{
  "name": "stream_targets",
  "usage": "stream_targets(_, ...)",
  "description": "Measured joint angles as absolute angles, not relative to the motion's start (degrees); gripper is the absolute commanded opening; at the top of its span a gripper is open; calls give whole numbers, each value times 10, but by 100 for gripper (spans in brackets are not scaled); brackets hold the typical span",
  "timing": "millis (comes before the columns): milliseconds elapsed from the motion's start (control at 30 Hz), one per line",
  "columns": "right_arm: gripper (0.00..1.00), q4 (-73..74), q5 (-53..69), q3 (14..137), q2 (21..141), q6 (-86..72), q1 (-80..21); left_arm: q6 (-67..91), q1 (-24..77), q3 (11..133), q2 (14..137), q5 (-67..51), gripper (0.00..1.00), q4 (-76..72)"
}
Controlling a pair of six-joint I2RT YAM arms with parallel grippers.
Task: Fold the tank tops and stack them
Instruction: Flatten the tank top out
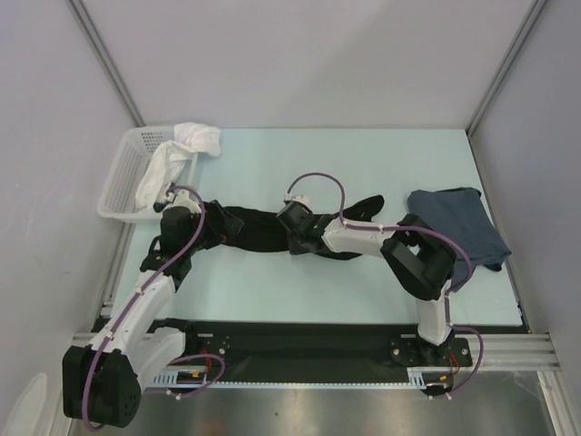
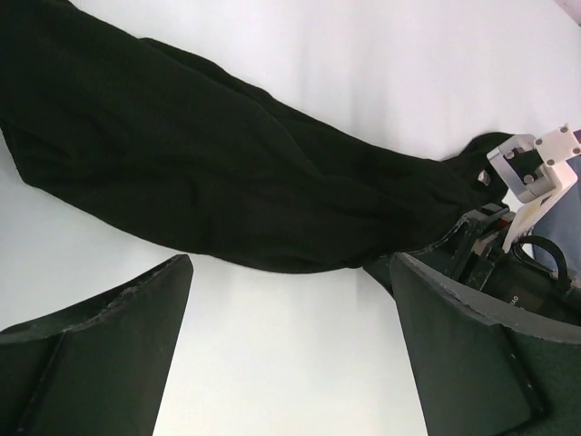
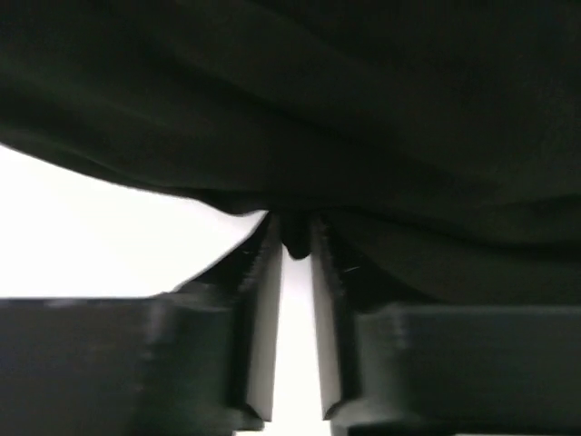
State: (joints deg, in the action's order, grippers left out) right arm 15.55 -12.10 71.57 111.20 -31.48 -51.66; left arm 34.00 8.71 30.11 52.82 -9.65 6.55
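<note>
Now, black tank top: stretched in a long, rumpled band across the middle of the table, reaching from the left arm's wrist to beyond the right arm's wrist.
Right gripper: fingers drawn almost together, nipping a small fold at the near edge of the black top, about midway along it.
Left gripper: fingers spread wide with nothing between them, hovering at the band's left end with bare table under the gap.
Blue tank top: lying on the table's right side, beyond the black one's right end and partly behind the right arm.
Basket: far-left corner, with a white cloth draped over its rim.
</note>
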Motion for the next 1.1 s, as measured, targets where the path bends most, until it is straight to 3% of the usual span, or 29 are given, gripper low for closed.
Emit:
stream_targets(33, 2, 163, -129, 722, 1117, -316, -518, 340, 87, 301, 528, -96, 96, 65)
stream_targets(67, 0, 168, -134, 725, 1119, -316, -519, 340, 87, 301, 528, -96, 96, 65)
stream_targets(267, 0, 204, -162, 706, 1082, -315, -536, 338, 87, 301, 528, -96, 96, 65)
stream_targets(400, 0, 250, -152, 662, 963, -313, -542, 334, 89, 301, 530, -94, 96, 65)
stream_targets(467, 7, 280, -150, 655, 884, -312, -541, 331, 96, 301, 542, -93, 96, 62)
stream_targets(533, 7, 300, -141, 653, 816, -310, -533, 328, 113, 303, 570, -91, 96, 61)
stream_targets(633, 0, 317, -110, 640, 724, -300, -497, 317, 161, 320, 622, -76, 97, 73)
stream_targets(767, 0, 329, -60, 589, 668, -288, -415, 294, 241, 353, 658, -45, 97, 93)
stream_targets(1100, 0, 334, 80, 543, 678, -247, -265, 268, 325, 359, 606, 15, 97, 116)
